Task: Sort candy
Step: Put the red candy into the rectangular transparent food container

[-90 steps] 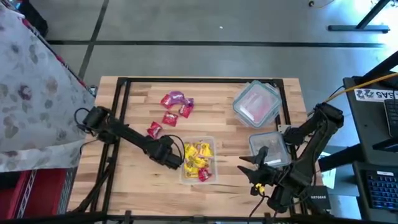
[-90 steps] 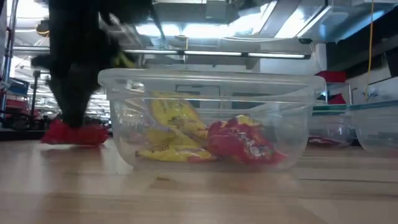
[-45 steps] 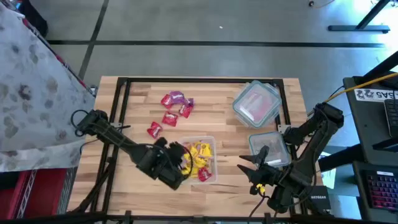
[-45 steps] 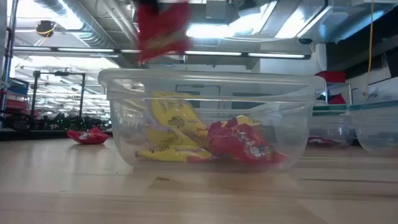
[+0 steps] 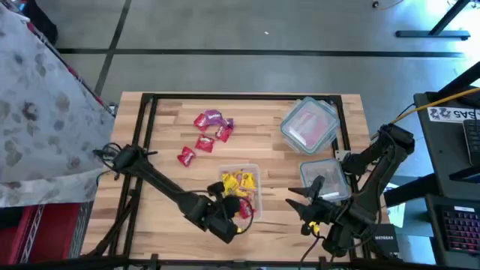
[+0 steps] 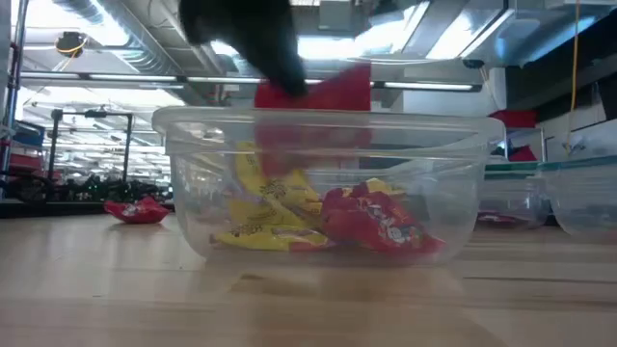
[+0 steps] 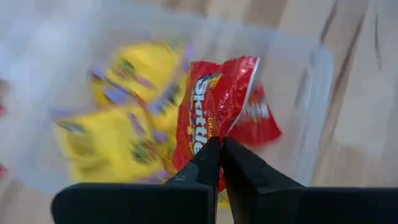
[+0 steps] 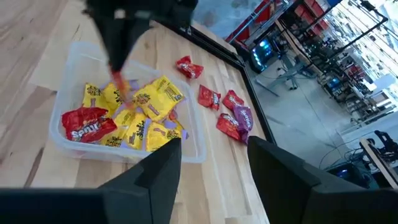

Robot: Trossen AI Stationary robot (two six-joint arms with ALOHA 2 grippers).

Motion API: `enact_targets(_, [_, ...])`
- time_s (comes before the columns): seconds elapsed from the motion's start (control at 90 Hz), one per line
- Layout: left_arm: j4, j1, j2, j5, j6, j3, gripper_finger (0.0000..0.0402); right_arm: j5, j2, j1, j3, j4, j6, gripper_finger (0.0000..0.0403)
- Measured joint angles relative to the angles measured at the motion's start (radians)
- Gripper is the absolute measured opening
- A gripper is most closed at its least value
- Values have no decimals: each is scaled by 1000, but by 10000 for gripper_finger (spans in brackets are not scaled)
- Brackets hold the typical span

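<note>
- We see the left gripper (image 7: 221, 146) over the near edge of the clear tub (image 5: 256, 171), its fingers pinched tight on a red packet (image 7: 211, 112) with white lettering.
- In the low view that red packet (image 6: 323, 96) hangs at the tub's rim (image 6: 328, 120), above the sweets already inside.
- Inside the tub lie several yellow packets (image 8: 155, 96) and one red packet (image 8: 84, 127), all flat, crinkled and glossy.
- On the bare table (image 5: 165, 120) beyond the tub we count a small cluster of red and purple packets (image 5: 211, 124), with one lone red packet (image 5: 186, 156) nearer the tub.
- The right gripper (image 5: 300, 202) waits at the table's near right edge beside a smaller empty tub (image 5: 324, 178), its fingers spread wide and holding nothing.
- A lidded tub (image 5: 309, 124) sits at the far right corner.
</note>
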Motion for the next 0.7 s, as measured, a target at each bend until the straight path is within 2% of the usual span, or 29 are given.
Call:
enact_targets(0.156, [2,5,28,140,-75,0,0,-2,0,0,0,-1,0,172])
enact_targets(0.278, [2,6,28,158,-125,0,7,-2,0,0,0,-2,0,172])
enact_targets(0.522, [-23,35,27,212,-202,0,71,-2,0,0,0,-2,0,172])
enact_targets(0.7, [-196,59,10,259,-212,33,102,-2,0,0,0,-12,0,172])
